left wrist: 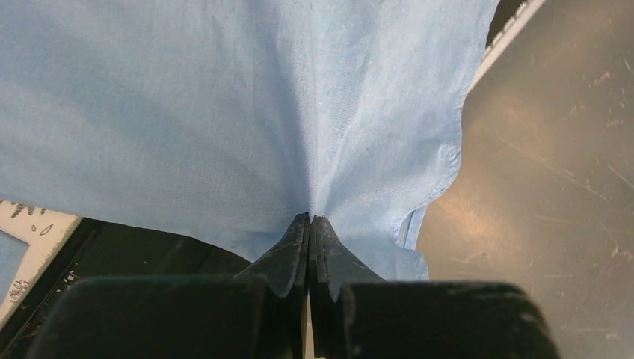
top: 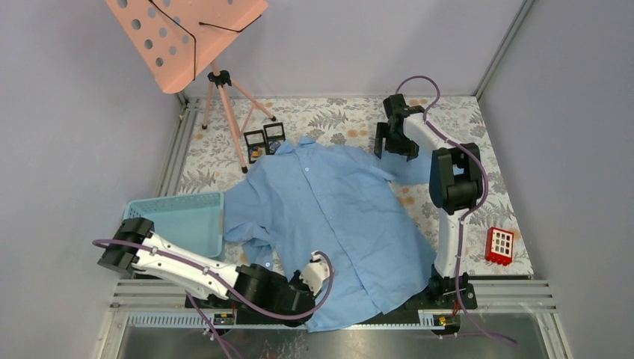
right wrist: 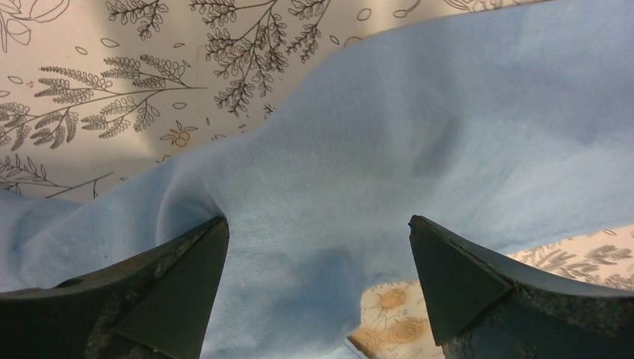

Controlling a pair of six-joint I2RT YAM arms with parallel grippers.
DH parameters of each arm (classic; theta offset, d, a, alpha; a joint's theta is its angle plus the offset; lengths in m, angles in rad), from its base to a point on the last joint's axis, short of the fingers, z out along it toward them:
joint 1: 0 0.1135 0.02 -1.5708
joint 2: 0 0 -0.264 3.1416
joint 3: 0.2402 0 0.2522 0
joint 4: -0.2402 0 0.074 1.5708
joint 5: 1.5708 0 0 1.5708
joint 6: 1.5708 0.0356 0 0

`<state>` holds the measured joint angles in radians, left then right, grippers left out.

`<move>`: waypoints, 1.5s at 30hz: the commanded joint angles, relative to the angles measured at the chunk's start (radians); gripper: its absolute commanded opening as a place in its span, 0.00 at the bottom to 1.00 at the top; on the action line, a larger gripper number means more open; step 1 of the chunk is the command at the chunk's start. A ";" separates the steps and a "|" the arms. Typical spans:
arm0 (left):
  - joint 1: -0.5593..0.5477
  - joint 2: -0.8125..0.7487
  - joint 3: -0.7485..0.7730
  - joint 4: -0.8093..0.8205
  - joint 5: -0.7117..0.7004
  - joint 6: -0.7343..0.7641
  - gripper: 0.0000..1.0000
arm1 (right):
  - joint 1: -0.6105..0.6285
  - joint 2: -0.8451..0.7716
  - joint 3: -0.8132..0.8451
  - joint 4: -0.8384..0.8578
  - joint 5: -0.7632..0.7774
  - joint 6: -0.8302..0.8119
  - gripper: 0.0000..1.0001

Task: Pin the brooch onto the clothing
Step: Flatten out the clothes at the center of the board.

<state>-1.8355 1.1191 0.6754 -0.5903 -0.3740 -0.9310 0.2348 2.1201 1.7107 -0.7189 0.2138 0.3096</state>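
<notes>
The light blue shirt (top: 336,213) lies spread out, front up, on the floral table cover, collar at the far side. My left gripper (top: 318,271) is at the shirt's near hem and is shut on a pinched fold of the fabric (left wrist: 309,202); the left wrist view shows its fingers (left wrist: 288,254) pressed together. My right gripper (top: 390,142) is open just above the far right sleeve (right wrist: 419,149) and holds nothing. Two small black-framed boxes (top: 265,140) sit by the collar, with a small gold thing inside the left one. I cannot make out the brooch.
A light blue plastic basket (top: 179,217) stands left of the shirt. A pink music stand (top: 187,34) on a tripod rises at the far left. A red block (top: 499,245) lies at the near right. The near hem hangs over the table's dark metal edge (left wrist: 553,187).
</notes>
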 commanded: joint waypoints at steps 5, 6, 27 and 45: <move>-0.037 -0.101 -0.024 0.051 0.132 0.039 0.00 | -0.004 0.100 0.135 -0.078 -0.040 0.061 0.98; -0.039 -0.113 -0.026 0.058 0.142 0.042 0.00 | -0.004 0.109 0.154 -0.090 -0.041 0.066 0.98; -0.047 -0.256 0.068 0.089 -0.091 0.069 0.81 | -0.087 -0.008 0.235 -0.180 0.005 0.006 0.99; 0.708 0.107 0.377 0.311 0.176 0.394 0.99 | -0.451 -0.208 -0.198 -0.015 -0.034 0.011 1.00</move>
<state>-1.2434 1.1244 0.9501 -0.3756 -0.3096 -0.6254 -0.1806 1.8885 1.4998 -0.7502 0.1917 0.3214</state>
